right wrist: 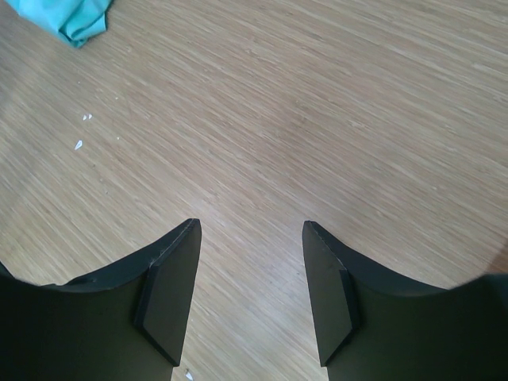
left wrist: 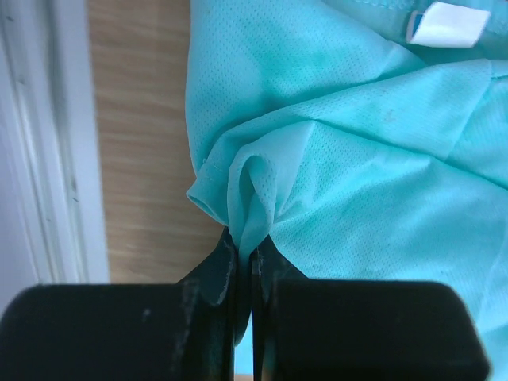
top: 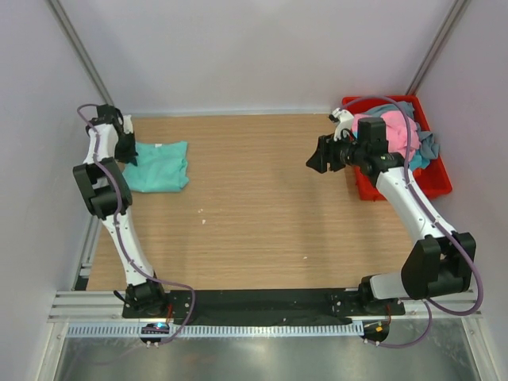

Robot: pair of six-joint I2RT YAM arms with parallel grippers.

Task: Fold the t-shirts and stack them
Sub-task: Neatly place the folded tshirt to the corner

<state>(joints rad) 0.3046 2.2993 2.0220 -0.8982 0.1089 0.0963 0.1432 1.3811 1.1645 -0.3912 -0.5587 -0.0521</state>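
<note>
A teal-green t-shirt (top: 159,167) lies folded at the table's far left. My left gripper (top: 129,156) is at its left edge, shut on a pinched fold of the cloth (left wrist: 254,202); a white label (left wrist: 444,24) shows at the shirt's far side. My right gripper (top: 314,163) is open and empty above bare wood, left of the bin. Its fingers (right wrist: 171,294) frame only table, with a corner of the teal shirt (right wrist: 71,17) far off. Pink (top: 394,131), turquoise-blue and grey-blue (top: 429,145) t-shirts lie heaped in the bin.
The red plastic bin (top: 438,181) stands at the far right edge of the wooden table (top: 262,222). A white frame rail (left wrist: 55,159) runs close along the left of the teal shirt. Small white specks (top: 203,220) lie on the wood.
</note>
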